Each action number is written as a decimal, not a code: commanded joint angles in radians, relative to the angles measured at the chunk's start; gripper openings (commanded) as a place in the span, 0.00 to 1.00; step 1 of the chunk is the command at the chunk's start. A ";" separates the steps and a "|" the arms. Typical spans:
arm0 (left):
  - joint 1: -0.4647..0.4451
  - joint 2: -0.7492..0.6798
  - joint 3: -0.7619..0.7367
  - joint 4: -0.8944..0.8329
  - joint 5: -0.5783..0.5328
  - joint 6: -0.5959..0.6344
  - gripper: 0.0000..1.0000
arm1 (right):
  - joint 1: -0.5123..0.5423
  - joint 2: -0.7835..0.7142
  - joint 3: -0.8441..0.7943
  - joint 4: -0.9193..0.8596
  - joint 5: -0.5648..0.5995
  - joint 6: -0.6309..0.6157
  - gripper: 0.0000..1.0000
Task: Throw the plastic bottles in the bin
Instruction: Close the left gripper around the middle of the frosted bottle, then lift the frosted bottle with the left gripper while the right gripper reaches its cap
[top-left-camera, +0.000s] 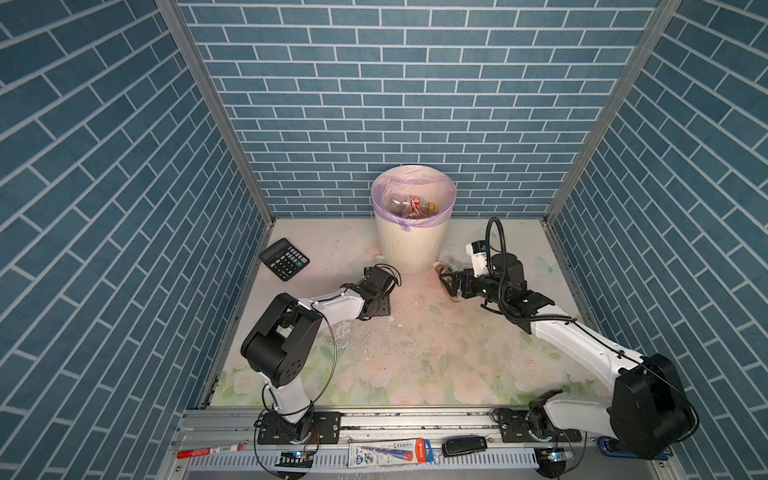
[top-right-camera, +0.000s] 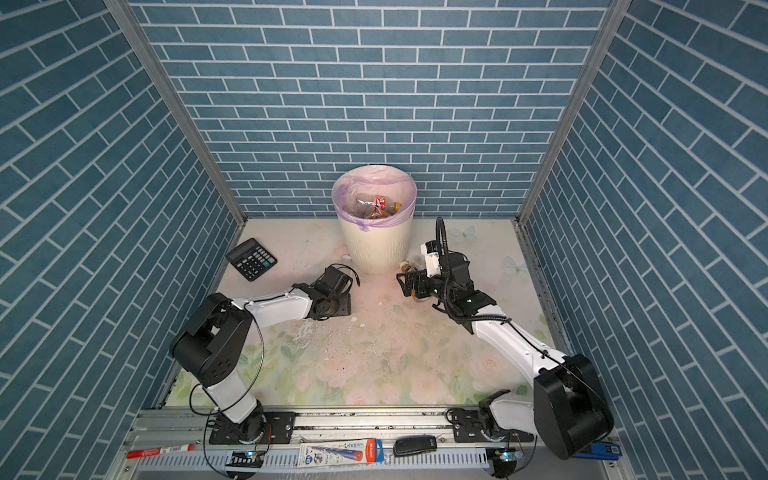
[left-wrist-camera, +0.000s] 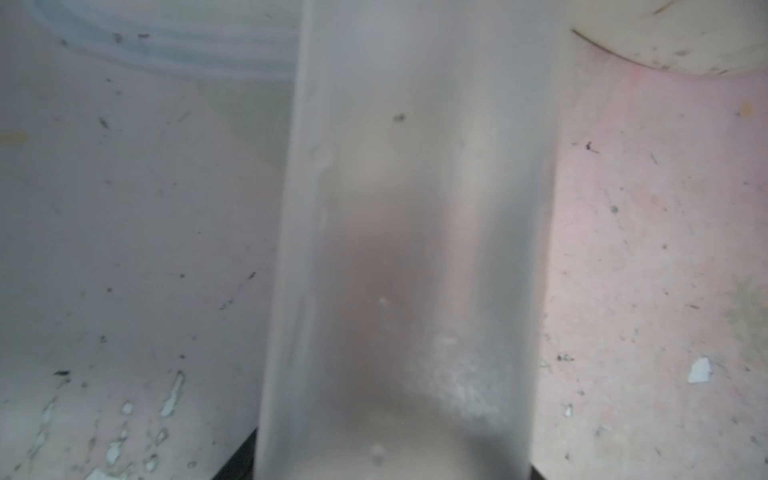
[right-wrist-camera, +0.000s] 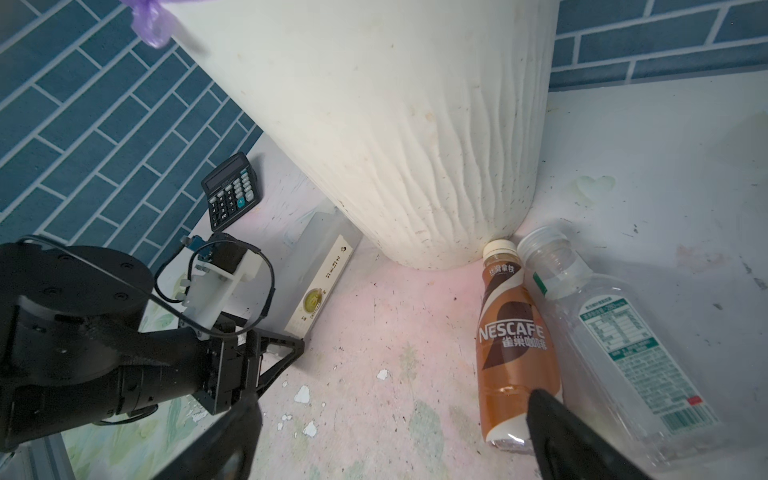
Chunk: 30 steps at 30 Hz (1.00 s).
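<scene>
Right wrist view first: our right pincer (right-wrist-camera: 392, 399) stands wide open well above the worktop (right-wrist-camera: 374, 316), gripping nothing. Its one black finger (right-wrist-camera: 557, 428) overlaps the base of the brown coffee bottle (right-wrist-camera: 515, 345), which lies flat with its cream cap touching the foot of the bin (right-wrist-camera: 395, 145). Pressed against that bottle's side lies a clear bottle (right-wrist-camera: 615, 332) with a green-printed label.

On the other side of the bin's foot we see the left pincer (right-wrist-camera: 291, 343), at the near end of a frosted bottle (right-wrist-camera: 328, 266) that lies on the worktop close beside the bin. In the left wrist view that bottle fills the middle, blurred, and we cannot tell whether the pincer is clamped on it.

In both top views the bin stands against the back wall with more bottles (top-left-camera: 411, 205) inside its lilac liner. A black calculator (top-left-camera: 284, 258) lies well apart, by the left wall.
</scene>
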 joint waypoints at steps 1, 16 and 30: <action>0.015 -0.048 -0.025 0.037 -0.015 0.017 0.72 | -0.002 0.015 0.000 0.032 -0.030 0.027 0.99; 0.034 0.048 0.052 0.073 0.014 0.068 0.70 | -0.002 0.023 0.014 0.025 -0.040 0.032 0.99; 0.077 -0.167 -0.130 0.250 0.237 0.071 0.54 | -0.002 0.103 0.117 -0.019 -0.043 0.098 0.99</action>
